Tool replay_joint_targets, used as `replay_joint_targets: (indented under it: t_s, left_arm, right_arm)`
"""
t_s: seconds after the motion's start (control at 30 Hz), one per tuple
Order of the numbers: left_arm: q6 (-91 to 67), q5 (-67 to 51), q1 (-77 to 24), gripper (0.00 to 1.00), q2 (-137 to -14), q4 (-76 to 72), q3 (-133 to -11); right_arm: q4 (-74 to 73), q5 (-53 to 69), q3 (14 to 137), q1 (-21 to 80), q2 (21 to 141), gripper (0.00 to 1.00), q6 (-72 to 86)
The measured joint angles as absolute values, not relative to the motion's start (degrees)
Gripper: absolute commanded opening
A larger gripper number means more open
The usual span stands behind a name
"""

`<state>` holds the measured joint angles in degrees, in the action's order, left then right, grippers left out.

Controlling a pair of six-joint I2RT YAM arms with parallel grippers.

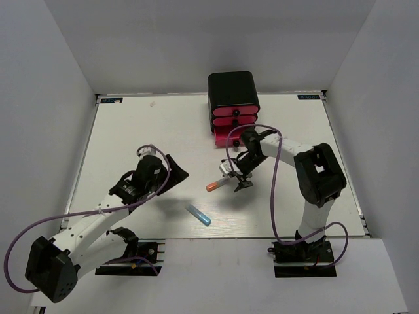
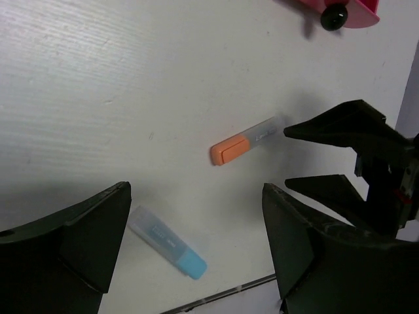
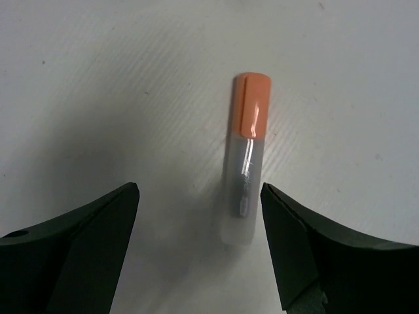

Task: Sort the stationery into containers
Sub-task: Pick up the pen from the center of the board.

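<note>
An orange-capped marker with a grey body (image 1: 215, 185) lies on the white table; it also shows in the left wrist view (image 2: 242, 143) and the right wrist view (image 3: 247, 157). My right gripper (image 1: 237, 179) is open just above its grey end, which lies between the open fingers (image 3: 298, 242), not touching. A blue-capped marker (image 1: 198, 214) lies near the front edge, also in the left wrist view (image 2: 167, 242). My left gripper (image 1: 171, 169) is open and empty, to the left of both markers. The black box of pink drawers (image 1: 233, 108) stands at the back; its bottom drawer is pulled out.
The table's front edge (image 1: 216, 238) runs just below the blue marker. The right arm's purple cable (image 1: 273, 190) loops over the table beside the arm. Grey walls enclose the table on three sides.
</note>
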<state>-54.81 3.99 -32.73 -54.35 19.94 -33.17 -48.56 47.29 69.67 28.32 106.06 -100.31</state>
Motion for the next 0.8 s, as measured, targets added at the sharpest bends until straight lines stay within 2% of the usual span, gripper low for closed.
replay_joint_targets:
  t_s: [0.2, 0.57, 0.67, 0.7, 0.8]
  left_arm:
    - [-59.68, 5.17, -32.75, 0.9, -52.86, 24.86, -33.17]
    - [-63.2, 2.24, -32.75, 0.9, -61.73, 25.12, -33.41]
    - [-63.55, 1.65, -32.75, 0.9, -61.73, 24.38, -33.41]
    - [-63.66, 1.45, -32.75, 0.9, -61.73, 24.29, -33.41]
    - [-64.27, 0.91, -32.75, 0.89, -61.98, 24.23, -33.41]
  right_arm:
    - [-46.61, 43.51, 69.76, 31.64, 109.01, 0.75, -97.76]
    - [-37.43, 38.89, 70.65, 33.12, 110.43, 0.72, -86.28]
    - [-36.95, 37.5, 71.68, 33.3, 111.0, 0.56, -84.18]
    - [-36.91, 37.12, 72.27, 33.39, 111.35, 0.41, -83.37]
    - [-36.14, 35.94, 73.56, 33.54, 112.18, 0.25, -81.62]
